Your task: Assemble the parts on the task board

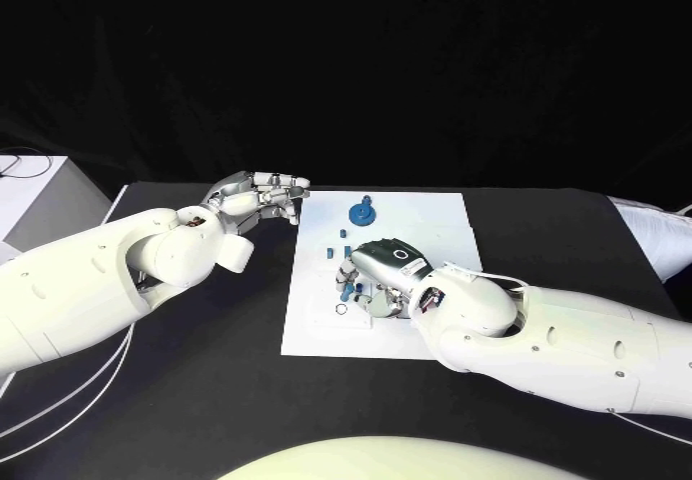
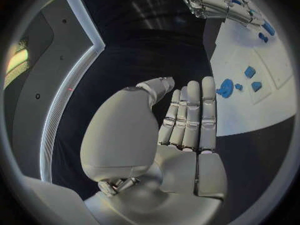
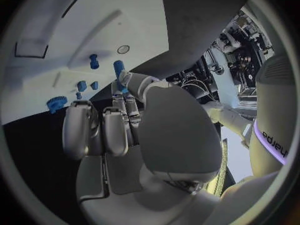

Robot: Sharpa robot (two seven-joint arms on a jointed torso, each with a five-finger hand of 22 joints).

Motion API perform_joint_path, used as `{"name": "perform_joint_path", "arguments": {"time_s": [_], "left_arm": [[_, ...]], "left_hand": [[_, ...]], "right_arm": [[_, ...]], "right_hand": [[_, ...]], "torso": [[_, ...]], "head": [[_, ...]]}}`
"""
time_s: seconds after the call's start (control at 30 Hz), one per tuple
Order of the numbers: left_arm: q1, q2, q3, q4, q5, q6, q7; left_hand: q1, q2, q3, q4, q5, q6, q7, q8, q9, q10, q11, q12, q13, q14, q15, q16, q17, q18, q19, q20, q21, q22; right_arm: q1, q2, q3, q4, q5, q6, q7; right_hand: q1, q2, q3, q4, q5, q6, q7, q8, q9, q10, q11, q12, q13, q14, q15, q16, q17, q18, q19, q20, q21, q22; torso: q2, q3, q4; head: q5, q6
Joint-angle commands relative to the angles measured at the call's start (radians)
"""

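Observation:
The white task board lies mid-table. My right hand hovers low over its near-left part, and its thumb and a finger pinch a blue peg just above the board. A blue gear rests near the far edge, with small blue pieces between it and the right hand. A printed black circle and a second blue peg lie on the board beside the fingers. My left hand hangs beside the board's far-left corner; its fingers are stretched out and hold nothing. The gear sits beyond their tips.
A white box stands at the table's left edge, and cables run under my left arm. A pale object lies at the right edge. Bare black table surrounds the board.

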Motion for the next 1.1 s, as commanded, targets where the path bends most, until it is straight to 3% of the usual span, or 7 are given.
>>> {"name": "perform_joint_path", "arguments": {"time_s": [0.03,0.4,1.1], "left_arm": [[0.0,0.002,0.001,0.003,0.003,0.014,0.004],[0.0,0.0,0.001,0.004,0.003,0.015,0.004],[0.0,-0.002,0.001,0.005,0.003,0.016,0.003]], "left_hand": [[-0.002,0.005,-0.001,0.007,0.007,-0.006,0.003,-0.006,-0.001,-0.006,-0.001,0.001,-0.001,0.002,0.003,-0.006,0.0,0.015,0.005,0.001,-0.004,-0.001],[-0.002,0.005,-0.001,0.007,0.007,-0.006,0.003,-0.006,-0.001,-0.006,-0.001,0.001,-0.001,0.002,0.003,-0.006,0.0,0.015,0.005,0.001,-0.004,-0.001],[-0.001,0.005,-0.001,0.007,0.007,-0.005,0.003,-0.006,-0.002,-0.006,-0.001,0.002,-0.002,0.002,0.003,-0.006,0.0,0.016,0.006,0.001,-0.005,-0.002]], "right_arm": [[-0.007,0.004,0.0,-0.002,-0.036,0.019,-0.002],[-0.029,0.02,-0.003,-0.015,-0.068,0.01,-0.015],[-0.046,0.032,-0.003,-0.025,-0.086,0.022,-0.017]], "right_hand": [[0.0,0.013,0.003,-0.001,0.004,0.002,0.003,0.003,0.0,0.068,-0.049,0.016,0.063,0.034,-0.007,0.0,-0.001,-0.008,0.051,-0.01,-0.005,0.078],[-0.006,0.012,0.006,-0.007,0.009,0.002,0.003,0.004,0.002,0.068,-0.049,0.015,0.065,0.033,-0.007,-0.001,-0.003,-0.008,0.051,-0.01,-0.005,0.078],[-0.009,0.011,0.009,-0.011,0.011,0.002,0.003,0.005,0.003,0.069,-0.049,0.015,0.066,0.033,-0.007,-0.001,-0.003,-0.009,0.052,-0.01,-0.003,0.079]], "torso": [[0.0,0.0005,-0.001],[0.0,0.0011,0.0005],[-0.001,0.0012,0.0001]], "head": [[0.005,-0.007],[0.012,-0.014],[0.017,-0.022]]}}
